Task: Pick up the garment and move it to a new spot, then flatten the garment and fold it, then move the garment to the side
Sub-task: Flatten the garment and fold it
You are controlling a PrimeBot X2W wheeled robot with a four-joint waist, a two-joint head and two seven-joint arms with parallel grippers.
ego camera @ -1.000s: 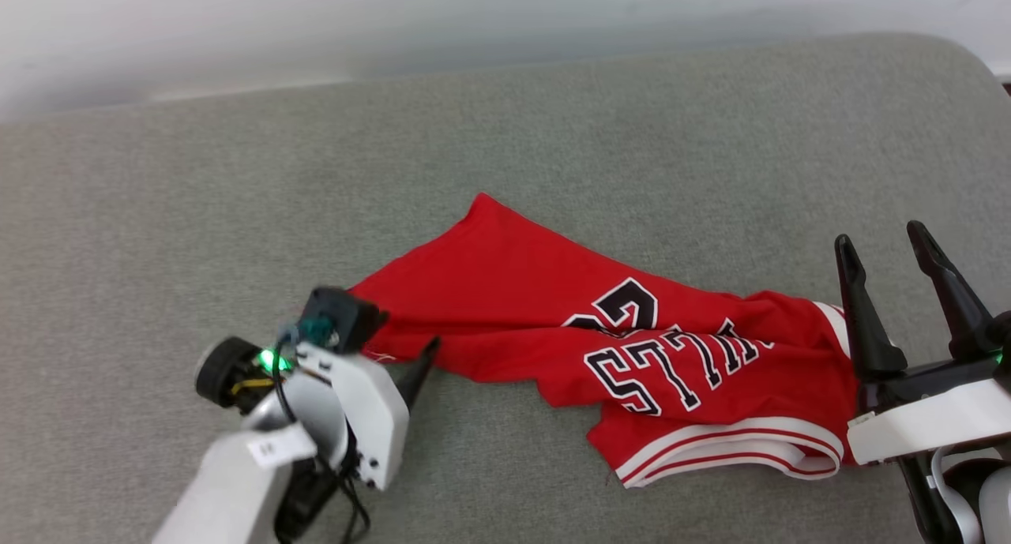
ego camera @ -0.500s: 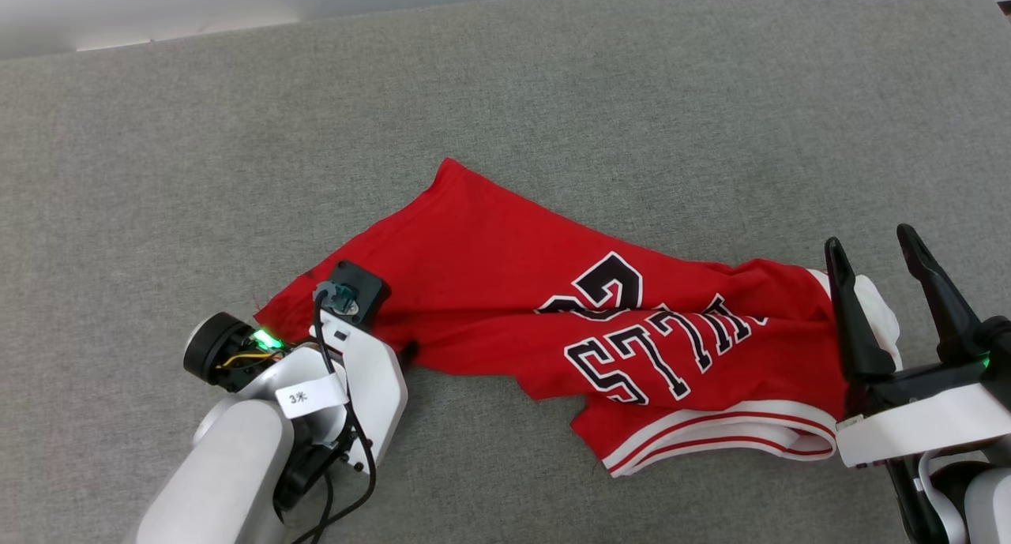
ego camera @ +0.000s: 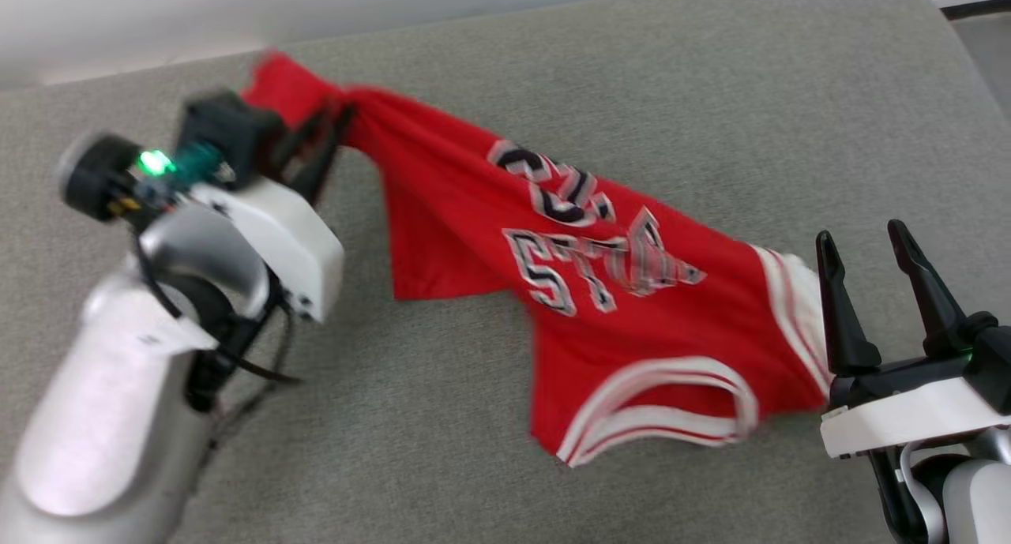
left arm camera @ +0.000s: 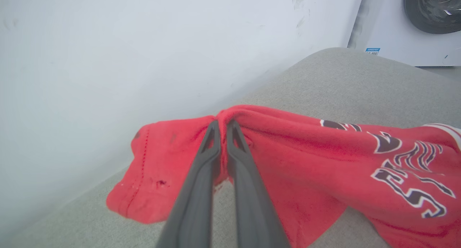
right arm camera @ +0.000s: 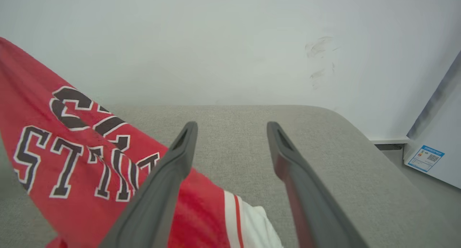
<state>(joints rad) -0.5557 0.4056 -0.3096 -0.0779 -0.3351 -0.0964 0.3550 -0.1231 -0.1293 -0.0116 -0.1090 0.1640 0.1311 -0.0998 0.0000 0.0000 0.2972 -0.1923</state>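
Left gripper (ego camera: 328, 125), upper left of the head view, pinches a bunched red corner of the garment (ego camera: 648, 331), which stretches diagonally across the grey cushion (ego camera: 632, 94) to the spread, empty right gripper (ego camera: 862, 236) at lower right.

The garment (right arm camera: 90, 161) bears black, white-outlined lettering, seen upside down, legible as "ULLS", beside a partly hidden numeral.

Grey fabric surface (ego camera: 632, 94), white wall (right arm camera: 216, 43) (faintly scuffed) behind, white appliance (left arm camera: 392, 46) beside
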